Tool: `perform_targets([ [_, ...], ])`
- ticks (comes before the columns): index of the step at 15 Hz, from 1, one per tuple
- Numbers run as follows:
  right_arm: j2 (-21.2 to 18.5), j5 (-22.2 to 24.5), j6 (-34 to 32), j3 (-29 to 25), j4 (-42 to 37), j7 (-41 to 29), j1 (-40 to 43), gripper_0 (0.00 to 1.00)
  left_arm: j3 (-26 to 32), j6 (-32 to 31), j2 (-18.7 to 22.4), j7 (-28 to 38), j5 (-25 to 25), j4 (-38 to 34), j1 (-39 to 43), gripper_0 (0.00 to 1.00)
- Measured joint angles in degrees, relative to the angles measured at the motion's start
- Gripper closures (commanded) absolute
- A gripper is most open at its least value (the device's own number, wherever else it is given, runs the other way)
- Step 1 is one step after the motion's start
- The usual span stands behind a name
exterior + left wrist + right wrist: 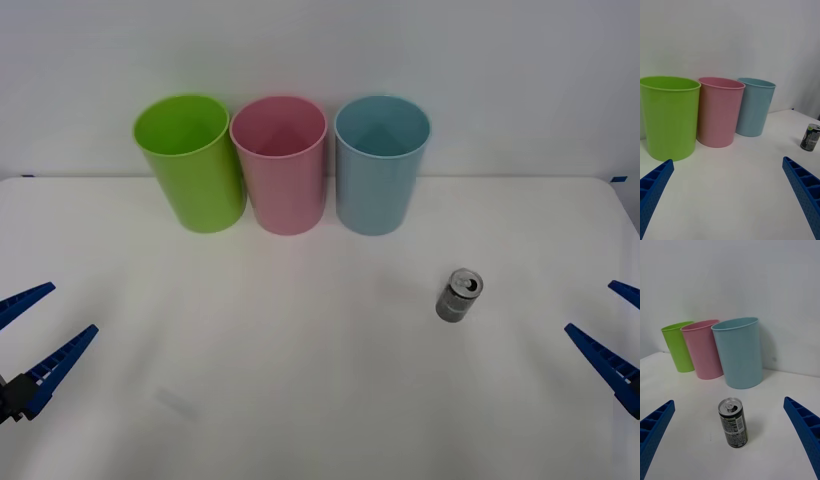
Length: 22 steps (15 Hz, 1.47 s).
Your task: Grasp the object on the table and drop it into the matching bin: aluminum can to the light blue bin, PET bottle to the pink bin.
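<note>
A small silver-grey aluminum can (459, 295) (733, 422) (811, 137) with dark print stands upright on the white table (300, 380), right of centre. Behind it at the back stands the light blue bin (381, 164) (739, 351) (754, 106), with the pink bin (281, 163) (704, 348) (719, 111) on its left. My right gripper (612, 335) (730, 438) is open at the right edge, a way off from the can. At the left edge my left gripper (35, 330) (728, 198) is open with nothing in it.
A green bin (190, 160) (677, 346) (669, 116) stands left of the pink one; the three bins form a row against the white wall. Blue tape marks the table's far corners.
</note>
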Motion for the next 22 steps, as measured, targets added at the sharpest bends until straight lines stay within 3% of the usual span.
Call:
perform_targets([
  [13, -2.7, 0.7, 1.8, 1.6, 0.5, 2.2, 4.8, 0.0, 0.0, 0.0, 0.0, 0.0, 0.0, 0.0, 0.0, 0.0],
  [19, -2.7, 0.7, 2.5, 4.0, 7.6, 15.5, 3.1, 0.0, 0.0, 0.0, 0.0, 0.0, 0.0, 0.0, 0.0, 0.0],
  [22, -2.7, 0.7, 2.3, 6.2, 11.8, 17.2, 1.3, 0.0, 0.0, 0.0, 0.0, 0.0, 0.0, 0.0, 0.0, 0.0],
])
